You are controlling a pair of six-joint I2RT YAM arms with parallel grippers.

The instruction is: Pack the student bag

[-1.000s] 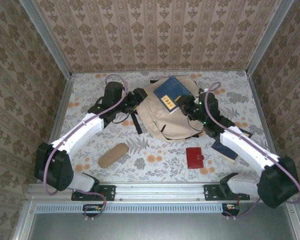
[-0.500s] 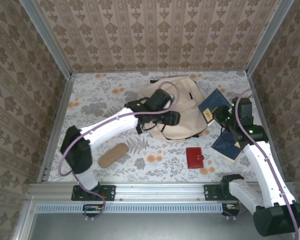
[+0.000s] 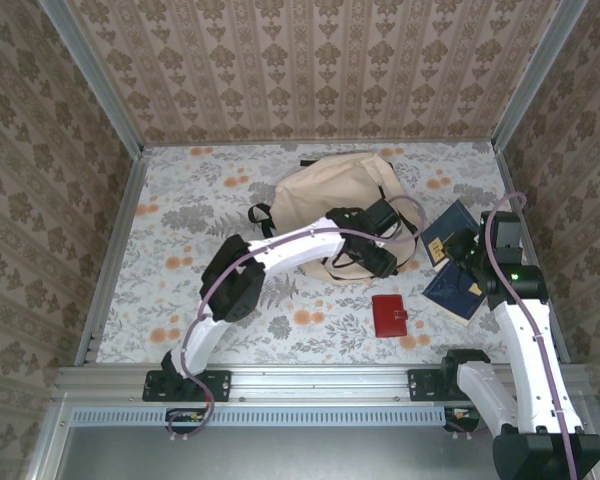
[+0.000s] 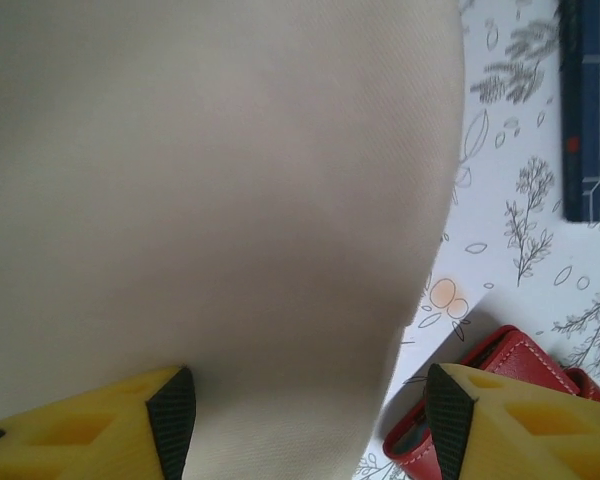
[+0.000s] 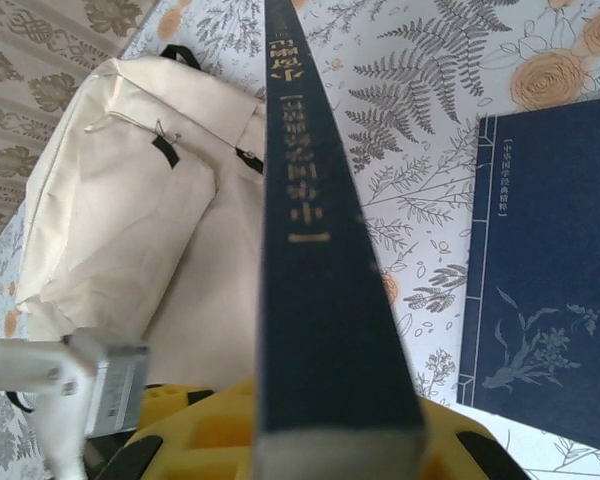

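Note:
The student bag (image 3: 325, 190) is a large beige backpack lying at the back middle of the table. My left gripper (image 3: 380, 262) has reached across it to its near right edge. In the left wrist view the gripper (image 4: 310, 425) stands open, with the bag's cloth (image 4: 210, 200) between its black pads (image 4: 170, 420). My right gripper (image 3: 462, 245) is shut on a dark blue book (image 3: 445, 230), held edge-up to the right of the bag. In the right wrist view the book's spine (image 5: 320, 250) rises from the gripper (image 5: 335, 445), and the bag (image 5: 150, 230) lies beyond on the left.
A second blue book (image 3: 458, 292) lies flat on the table under my right wrist; the same book (image 5: 550, 280) is at the right in the right wrist view. A red wallet (image 3: 390, 315) sits near the bag's front right corner, close by my left fingertip (image 4: 445, 420).
My left arm has swung from the bag's left side across to its near right edge, jaws narrowing slightly. My right gripper has carried the blue book off the bag to the right.

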